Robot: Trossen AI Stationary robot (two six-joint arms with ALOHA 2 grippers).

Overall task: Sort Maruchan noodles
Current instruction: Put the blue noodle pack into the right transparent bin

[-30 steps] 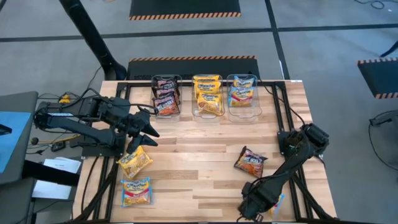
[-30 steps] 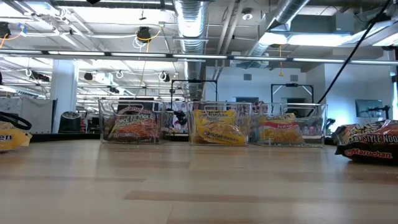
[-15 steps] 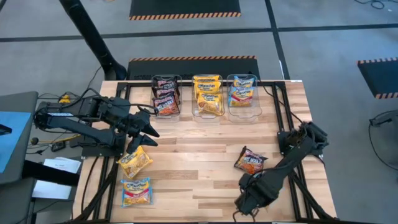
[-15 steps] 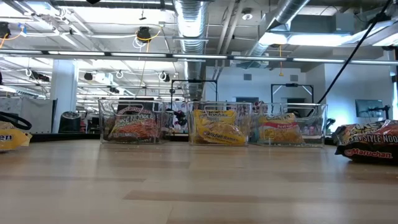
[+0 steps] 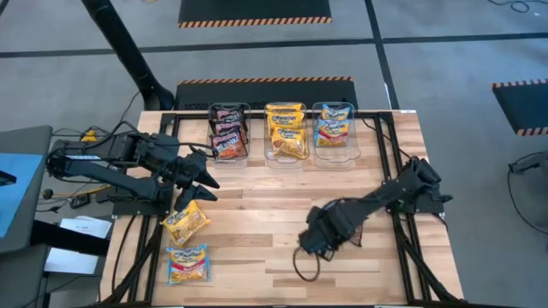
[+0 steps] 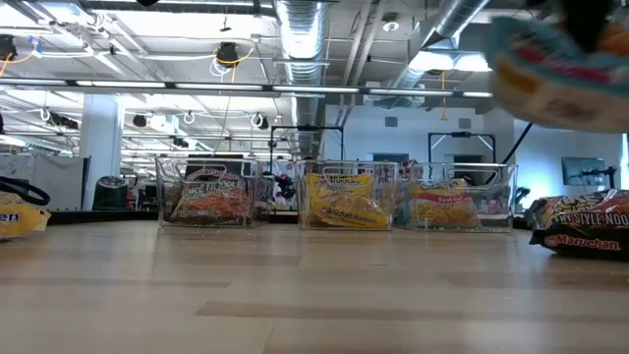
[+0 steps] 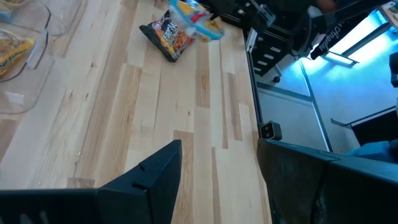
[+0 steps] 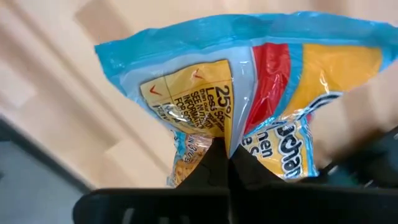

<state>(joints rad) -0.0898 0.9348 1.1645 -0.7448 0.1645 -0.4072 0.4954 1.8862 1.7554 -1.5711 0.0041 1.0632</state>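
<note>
My right gripper (image 5: 315,239) is over the table's middle, shut on a blue-yellow noodle packet (image 8: 249,81), which also shows blurred high in the low view (image 6: 560,69). The arm covers a dark red-black packet (image 6: 580,226) in the high view; it lies flat on the table. My left gripper (image 5: 204,181) hangs open at the table's left, just beyond a yellow-orange packet (image 5: 186,221). A blue-yellow packet with pink (image 5: 187,263) lies near the front left corner. Three clear tubs (image 5: 286,137) at the far edge hold sorted packets. My right gripper pinches the blue-yellow packet between its two shut fingers at one crumpled edge (image 8: 217,140). The rest of the packet spreads out beyond the fingertips. It is lifted clear, well above the table in the low view.
The tubs hold dark red-black packets on the left (image 5: 229,133), yellow-orange in the middle, and blue-yellow on the right (image 5: 335,127). Bare wood lies between the tubs and both grippers. A black frame (image 5: 387,171) runs along the table's edges.
My right gripper has moved from the near right corner up and toward the table's middle, to the left and the far edge, carrying the blue-yellow packet. The packet has been lifted off the table. The arm now covers the dark red-black packet in the high view.
</note>
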